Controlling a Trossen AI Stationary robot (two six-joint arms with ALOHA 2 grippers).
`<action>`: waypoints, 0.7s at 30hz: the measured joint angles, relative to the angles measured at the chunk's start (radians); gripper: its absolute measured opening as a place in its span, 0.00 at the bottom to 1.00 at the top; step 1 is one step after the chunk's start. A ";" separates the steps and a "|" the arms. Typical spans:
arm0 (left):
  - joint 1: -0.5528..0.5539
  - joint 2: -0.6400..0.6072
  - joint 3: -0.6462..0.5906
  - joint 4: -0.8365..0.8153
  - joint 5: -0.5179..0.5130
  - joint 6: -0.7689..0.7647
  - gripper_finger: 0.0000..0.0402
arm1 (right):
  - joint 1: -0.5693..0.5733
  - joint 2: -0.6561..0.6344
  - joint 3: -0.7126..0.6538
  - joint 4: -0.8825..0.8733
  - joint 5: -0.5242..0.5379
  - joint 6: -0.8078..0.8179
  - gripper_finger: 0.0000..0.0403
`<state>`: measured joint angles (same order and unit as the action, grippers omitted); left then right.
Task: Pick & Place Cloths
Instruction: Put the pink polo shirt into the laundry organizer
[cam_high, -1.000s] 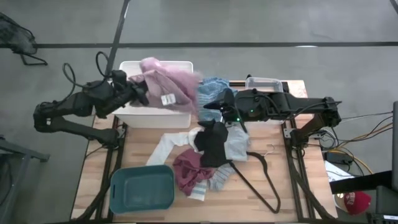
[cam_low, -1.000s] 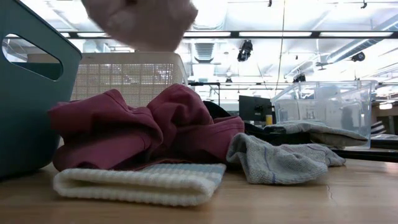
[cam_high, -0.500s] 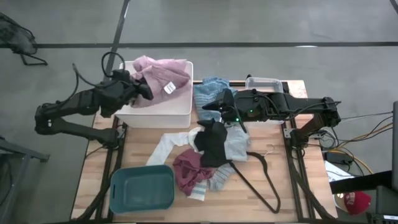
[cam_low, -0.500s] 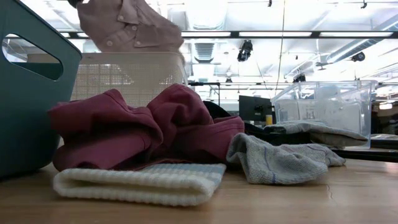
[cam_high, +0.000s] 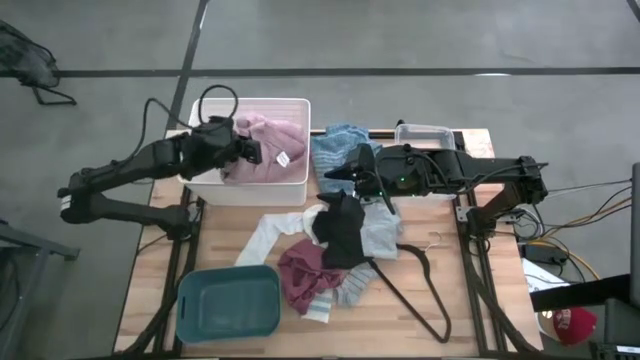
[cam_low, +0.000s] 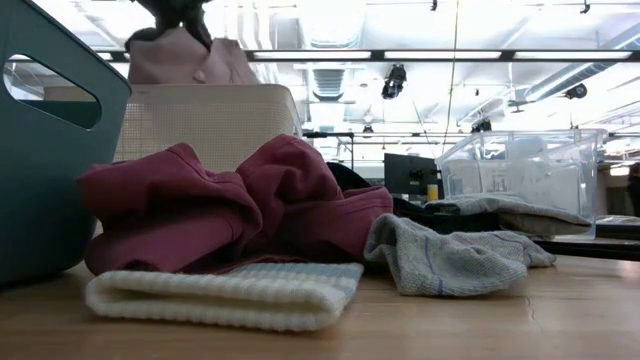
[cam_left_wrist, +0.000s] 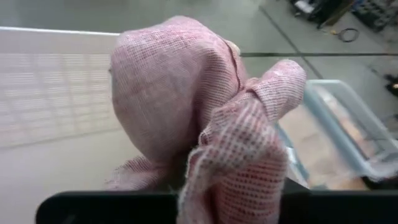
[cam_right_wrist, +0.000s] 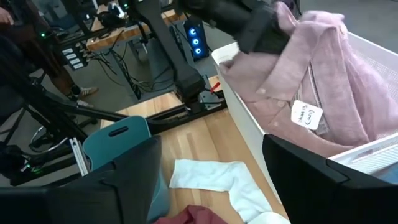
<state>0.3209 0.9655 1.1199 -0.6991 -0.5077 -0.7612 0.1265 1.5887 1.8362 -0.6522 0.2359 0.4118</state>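
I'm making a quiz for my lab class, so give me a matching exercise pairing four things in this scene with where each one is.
Things:
1. pink checked shirt
2. teal bin
3. wire hanger
4. black cloth

Places:
A. table's near left corner
B. in the white basket, under the left hand
C. middle of the pile, near the right hand
D. table's near right part

Pairs: 1-B, 2-A, 3-D, 4-C

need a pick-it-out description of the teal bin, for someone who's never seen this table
Start at the wooden table, seen from above. On its left side, at the edge nearest the camera's bottom, sits the teal bin, left of the maroon cloth. Unlike the white basket at the far edge, it is dark teal.
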 joint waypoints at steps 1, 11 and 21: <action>0.014 0.002 -0.009 0.003 0.001 0.000 0.10 | 0.000 0.000 0.000 0.000 0.000 0.000 0.67; 0.165 0.029 -0.113 0.085 0.288 -0.093 0.10 | 0.000 0.000 -0.002 -0.001 0.000 0.000 0.61; 0.227 0.044 -0.159 0.091 0.313 -0.056 0.10 | 0.000 0.001 -0.010 -0.002 0.001 0.000 0.58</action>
<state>0.5480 1.0100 0.9608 -0.6084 -0.1945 -0.8174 0.1268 1.5898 1.8266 -0.6544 0.2367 0.4118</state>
